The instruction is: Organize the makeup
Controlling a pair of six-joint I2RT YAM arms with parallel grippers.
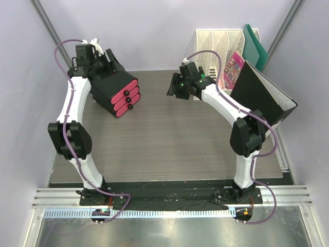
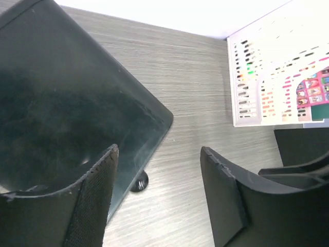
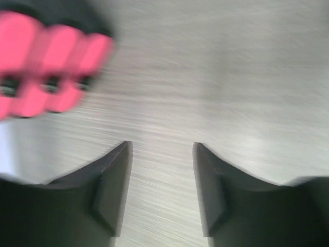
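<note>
Right pincer (image 1: pixel 172 88) near pink-drawered box (image 1: pixel 115 95)

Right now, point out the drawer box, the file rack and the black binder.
Drawer box (image 1: pixel 124 97): top view, middle pink drawer front.
File rack (image 1: pixel 218 42): top view, white divider.
Black binder (image 1: pixel 261 95): top view, cover's middle.

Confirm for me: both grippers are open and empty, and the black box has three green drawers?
Not quite: the drawers on the black box are pink, not green, as the top external view shows. The left gripper and right gripper are open and empty.
</note>
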